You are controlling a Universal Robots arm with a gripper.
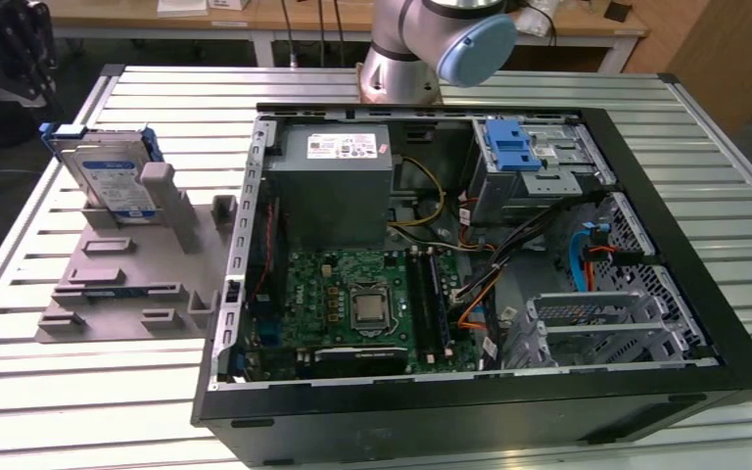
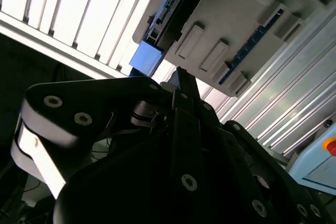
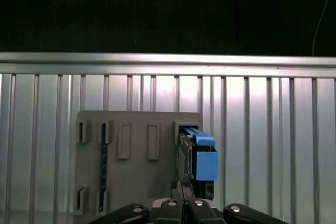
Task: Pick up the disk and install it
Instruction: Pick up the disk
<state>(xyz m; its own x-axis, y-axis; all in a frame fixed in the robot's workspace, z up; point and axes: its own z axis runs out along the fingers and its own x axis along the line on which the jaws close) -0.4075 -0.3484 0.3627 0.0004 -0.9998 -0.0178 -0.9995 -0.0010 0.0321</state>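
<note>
A slatted metal worktop [image 1: 89,431] carries an open black computer case [image 1: 481,392] lying on its side, with a grey plastic fixture block [image 1: 115,284] next to it on the exterior view's left. The disk [image 1: 99,176] stands on edge in the fixture, at the end farthest from the camera, leaning against a grey upright post [image 1: 161,196]. Its white-and-blue label faces outward and blue bracket rails run along its edges. It sits outside the case, just beside the case's wall.

Inside the case a grey power-supply box [image 1: 337,186] with a white sticker lies just above a green motherboard [image 1: 363,304]. A blue plastic clip [image 1: 513,147] sits on the metal drive bay in the far corner. The arm's grey base [image 1: 409,49] rises from the worktop behind the case.

In the first wrist view the pincer [image 3: 181,186] points toward the fixture, and the disk appears edge-on beyond its tip, its blue bracket facing the camera. The two black fingertips [image 3: 177,184] look pressed together with nothing between them, so the pincer is closed and empty, clear of the disk. In the second wrist view the pincer's dark linkage is in the foreground, with the fixture's pale slotted top face beyond it
</note>
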